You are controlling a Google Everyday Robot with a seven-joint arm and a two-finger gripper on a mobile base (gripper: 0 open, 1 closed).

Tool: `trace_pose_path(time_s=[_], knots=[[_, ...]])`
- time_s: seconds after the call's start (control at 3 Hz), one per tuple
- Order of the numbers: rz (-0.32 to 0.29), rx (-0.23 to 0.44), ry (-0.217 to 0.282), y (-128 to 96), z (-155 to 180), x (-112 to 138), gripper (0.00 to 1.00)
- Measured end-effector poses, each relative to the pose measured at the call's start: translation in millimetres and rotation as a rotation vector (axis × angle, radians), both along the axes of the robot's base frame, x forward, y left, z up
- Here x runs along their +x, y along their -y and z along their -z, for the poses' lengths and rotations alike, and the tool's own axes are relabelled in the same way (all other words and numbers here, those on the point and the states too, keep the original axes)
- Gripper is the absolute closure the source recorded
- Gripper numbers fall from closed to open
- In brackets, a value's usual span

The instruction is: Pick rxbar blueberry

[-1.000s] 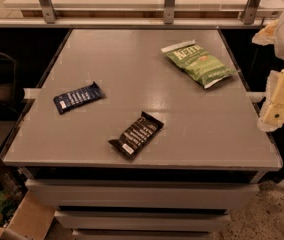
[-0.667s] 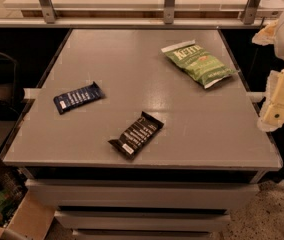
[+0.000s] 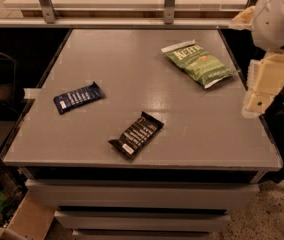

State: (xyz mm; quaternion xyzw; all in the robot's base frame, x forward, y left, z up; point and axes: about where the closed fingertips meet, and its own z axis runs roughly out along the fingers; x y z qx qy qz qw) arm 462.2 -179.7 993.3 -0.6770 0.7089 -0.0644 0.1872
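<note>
Meanwhile the objects on the grey table [image 3: 192, 129] lie just as they did a second ago, and only the arm has changed place. The rxbar blueberry [image 3: 78, 97] sits flat on the left part of the tabletop. Its navy wrapper faces up, with rows of white lettering, and its long side is tilted a little so the right end is farther from the front edge. It is untouched and well apart from everything else.

The black bar wrapper [image 3: 136, 135] lies nearer the front edge, towards the middle, and is angled diagonally. The green Kettle chip bag [image 3: 198, 63] rests at the far right of the table, also at a slant.

The gripper [image 3: 260, 90] hangs at the right edge of the view, just beyond the table's right side. It shows as a cream-coloured block under the arm's rounded white joint [image 3: 281, 19]. Compared with the earlier frames it has shifted slightly left, towards the table, and sits a little higher in view. The white joint has moved the same way. Whether the gripper is spread or pressed together cannot be told from this angle. It holds nothing that can be seen, and it is on the opposite side of the table from the rxbar blueberry.

Below the tabletop are stacked drawer fronts [image 3: 137, 196], and an open cardboard box [image 3: 29, 219] sits on the floor at the lower left.
</note>
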Motion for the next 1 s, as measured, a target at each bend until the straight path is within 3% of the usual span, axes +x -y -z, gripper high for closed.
trace_pose_path(time_s=[0.67,1.0], knots=[[-0.324,-0.058,0.114,-88.6,-16.7,24.5,0.00],[-0.469,-0.075,0.139,-141.1,-21.5,30.3,0.00]])
